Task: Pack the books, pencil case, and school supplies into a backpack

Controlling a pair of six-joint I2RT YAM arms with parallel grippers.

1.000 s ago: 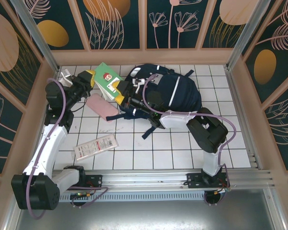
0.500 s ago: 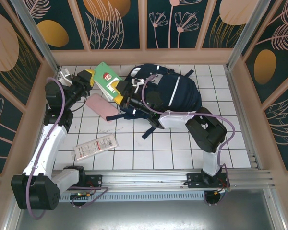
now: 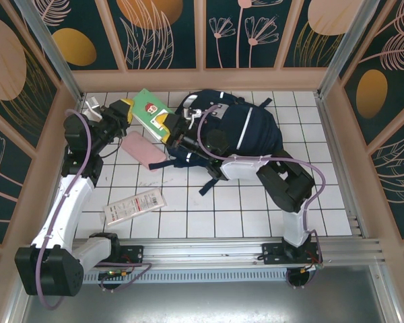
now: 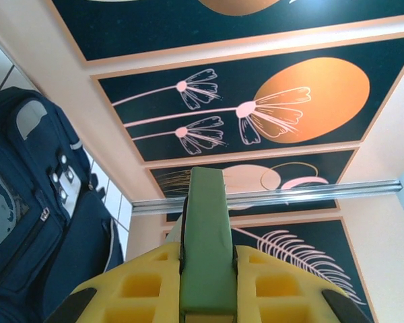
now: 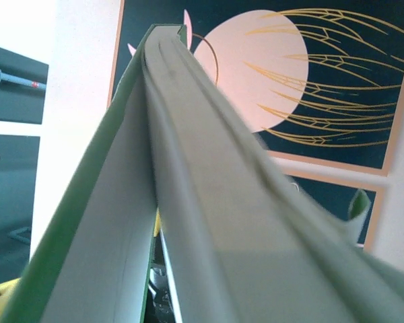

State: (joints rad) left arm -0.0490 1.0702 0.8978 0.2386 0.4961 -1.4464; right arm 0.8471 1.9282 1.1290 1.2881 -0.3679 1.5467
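A green book [image 3: 148,106] with a cartoon figure on its cover is held off the table at the back left. My left gripper [image 3: 126,111] is shut on its left side; in the left wrist view the green spine [image 4: 205,229] is pinched between the yellow fingers [image 4: 141,282]. My right gripper [image 3: 163,126] is at the book's lower right edge. The book's pages [image 5: 209,202] fan out close in front of the right wrist camera and hide its fingers. The navy backpack [image 3: 246,128] lies just right of the book. A pink pencil case [image 3: 143,150] and a whitish packet [image 3: 135,205] lie on the tiles.
A dark backpack strap [image 3: 212,183] trails onto the tiles in front of the bag. Patterned walls close in the back and both sides; a metal rail [image 3: 242,245] runs along the near edge.
The right arm has risen a little, its gripper closing on the book's edge. The left arm, the book and the items on the tiles have stayed put.
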